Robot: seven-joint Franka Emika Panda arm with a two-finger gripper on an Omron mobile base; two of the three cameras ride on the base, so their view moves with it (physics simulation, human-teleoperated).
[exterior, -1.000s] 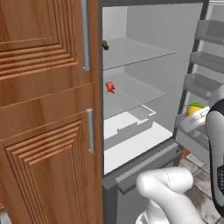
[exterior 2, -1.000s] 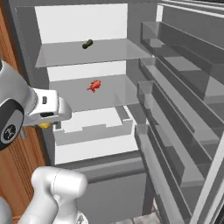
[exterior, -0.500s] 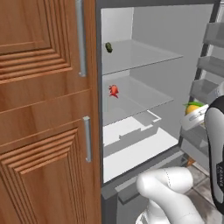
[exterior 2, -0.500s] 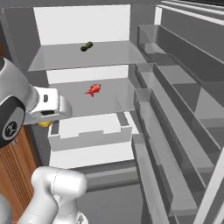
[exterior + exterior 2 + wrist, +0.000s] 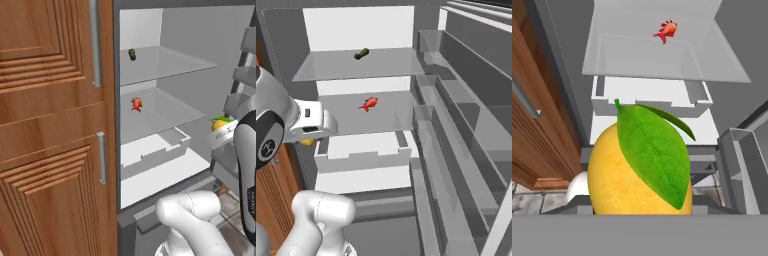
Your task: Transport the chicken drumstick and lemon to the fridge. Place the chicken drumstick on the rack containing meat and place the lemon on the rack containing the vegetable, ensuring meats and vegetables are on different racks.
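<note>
Closer now, the whole view has shifted toward the open fridge [image 5: 426, 20] (the base drove). Pincer clamps the lemon [image 5: 639, 167], low before the drawer; lifting carelessly could knock the shelf edge.

So the fridge [image 5: 426, 30] stood open with the wooden cabinet [image 5: 50, 125] right beside it at 9 o'clock. The vegetable [image 5: 361, 53] sat on the upper rack [image 5: 391, 65], the meat on the shelf below it, and the drawer [image 5: 363, 152] under that. The lemon [image 5: 639, 175] was out front, at 6 o'clock from the drawer.
</note>
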